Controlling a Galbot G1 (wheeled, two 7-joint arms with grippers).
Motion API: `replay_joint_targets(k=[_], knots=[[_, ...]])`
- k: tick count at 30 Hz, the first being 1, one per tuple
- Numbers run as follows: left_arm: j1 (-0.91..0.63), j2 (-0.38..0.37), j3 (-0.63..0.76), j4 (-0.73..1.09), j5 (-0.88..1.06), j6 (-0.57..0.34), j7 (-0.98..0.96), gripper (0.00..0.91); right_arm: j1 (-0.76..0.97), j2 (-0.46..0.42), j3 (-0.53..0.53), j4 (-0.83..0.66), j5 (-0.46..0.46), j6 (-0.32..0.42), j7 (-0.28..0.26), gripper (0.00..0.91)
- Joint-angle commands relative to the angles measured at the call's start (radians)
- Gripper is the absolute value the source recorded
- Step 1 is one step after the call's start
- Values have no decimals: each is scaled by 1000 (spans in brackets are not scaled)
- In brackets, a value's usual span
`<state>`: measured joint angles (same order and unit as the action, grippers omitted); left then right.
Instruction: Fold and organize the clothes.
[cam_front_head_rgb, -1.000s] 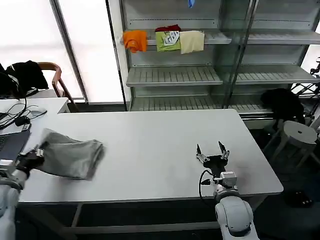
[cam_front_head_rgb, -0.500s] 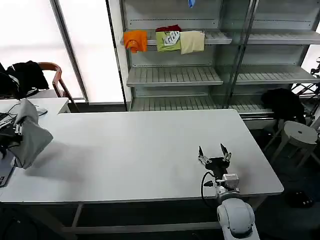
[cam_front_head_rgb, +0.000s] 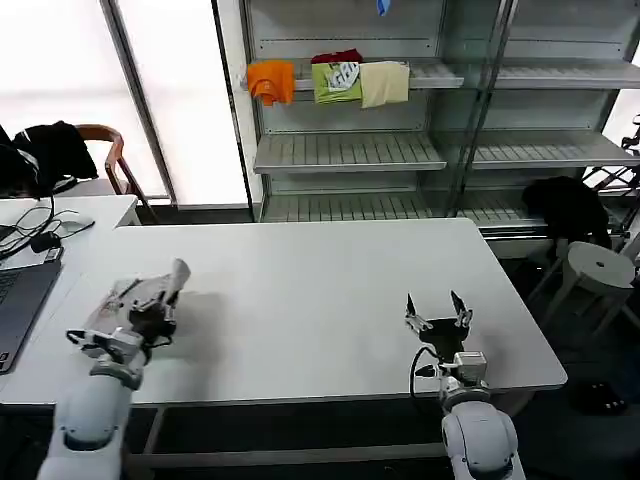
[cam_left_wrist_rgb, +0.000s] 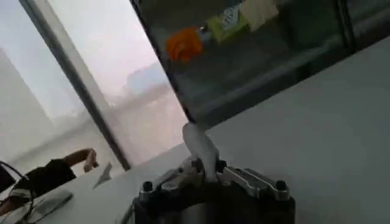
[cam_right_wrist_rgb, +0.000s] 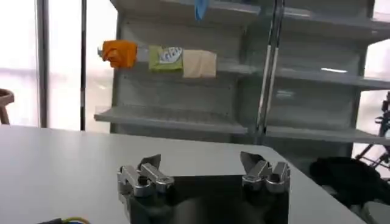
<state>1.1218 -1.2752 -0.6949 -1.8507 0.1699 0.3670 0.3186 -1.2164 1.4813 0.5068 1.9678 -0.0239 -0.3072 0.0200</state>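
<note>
My left gripper (cam_front_head_rgb: 152, 303) is over the left part of the white table (cam_front_head_rgb: 320, 290), and a bunch of the clothes, light grey cloth (cam_front_head_rgb: 168, 280), sticks out of it. In the left wrist view a pale strip of that cloth (cam_left_wrist_rgb: 200, 148) stands up between the jaws, which are closed on it. How much of the garment hangs from it is hidden. My right gripper (cam_front_head_rgb: 438, 312) hovers near the table's front right, fingers spread apart with nothing between them. The right wrist view shows the same gripper (cam_right_wrist_rgb: 204, 173) open above bare tabletop.
A laptop (cam_front_head_rgb: 20, 300) and cables lie on the desk at the far left. A chair with a black garment (cam_front_head_rgb: 50, 150) stands behind it. Orange (cam_front_head_rgb: 270, 80), green and cream garments hang on the metal shelf (cam_front_head_rgb: 345, 150) behind the table. A stool (cam_front_head_rgb: 598, 268) stands at the right.
The left arm swung the grey bundle off past the table's left edge, then came back over the table with a broad piece of cloth trailing left of the gripper. The right gripper drifted slightly right.
</note>
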Motion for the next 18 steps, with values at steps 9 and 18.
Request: replay_joint_targets(k=[9,18], knots=[[-185,-304,460,93,-71,156,-238,50,0,1,-9,17,-5,-11,-4,907],[-243,-368,517,211,-47,134,-258,907,28,11,-41,-1,-6,-58,-17,907]])
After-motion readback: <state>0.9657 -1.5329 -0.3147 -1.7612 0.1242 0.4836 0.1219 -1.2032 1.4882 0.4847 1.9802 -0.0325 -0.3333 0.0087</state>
